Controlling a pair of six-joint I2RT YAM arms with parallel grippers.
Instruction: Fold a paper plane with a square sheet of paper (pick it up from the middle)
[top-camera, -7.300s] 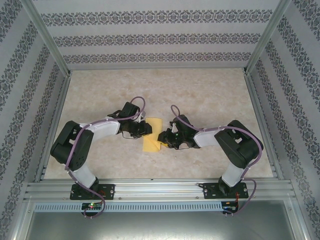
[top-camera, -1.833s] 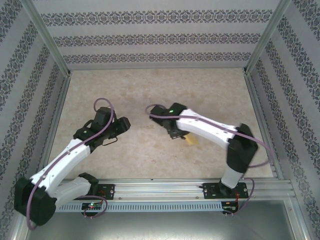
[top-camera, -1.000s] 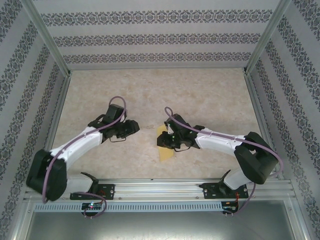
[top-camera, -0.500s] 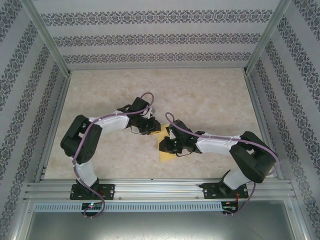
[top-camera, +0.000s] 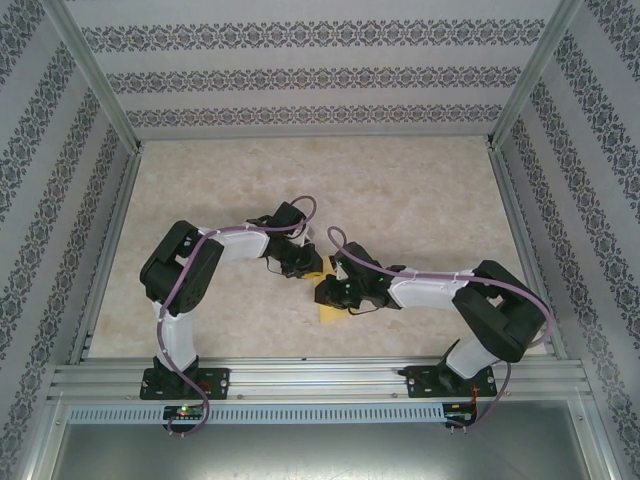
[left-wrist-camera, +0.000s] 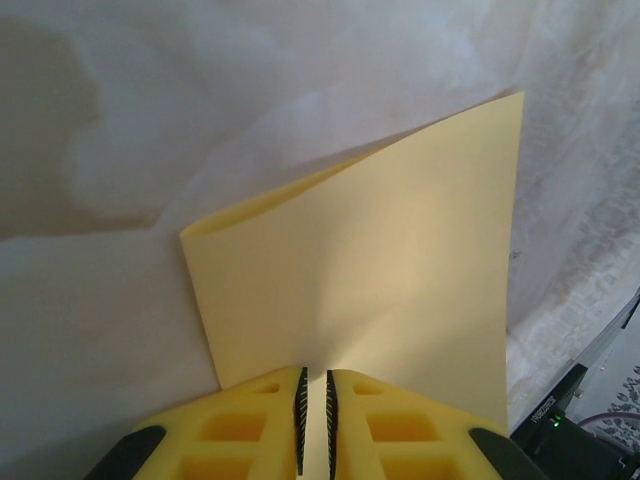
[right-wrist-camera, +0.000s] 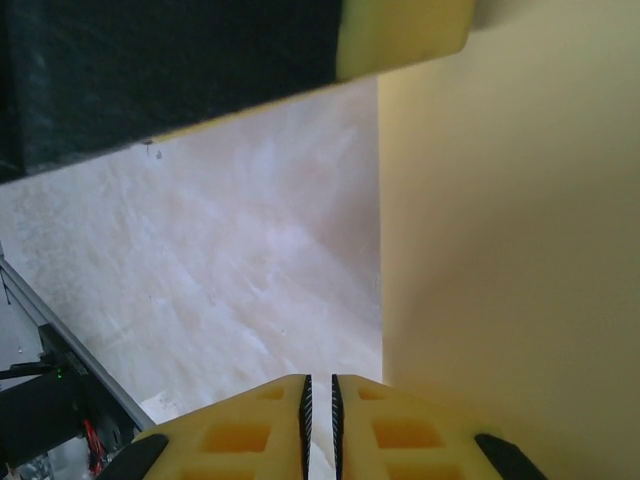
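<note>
The left end effector (left-wrist-camera: 315, 378) is pinching the near edge of the yellow paper sheet (left-wrist-camera: 370, 290), its yellow pads pressing almost together with only the paper's thickness showing between them. In the left wrist view the sheet is fanning out beyond the pads, looking folded, its layers gaping slightly along the upper left edge and standing clear of the pale surface (left-wrist-camera: 90, 320) behind it. The right end effector (right-wrist-camera: 320, 382) is likewise squeezing down to a thin slit where only the pale surface shows through. There the paper is rising along the right side as a flat yellow wall, while a yellow finger (right-wrist-camera: 405, 25) of the left end effector is crossing the top at the paper's upper edge. From above, the two end effectors are meeting tip to tip near the middle of the surface, the paper showing between them and just below the right one. Both arms are bending inward from their bases at the aluminium rail (top-camera: 320, 372), with patterned walls (top-camera: 320, 80) standing around.
</note>
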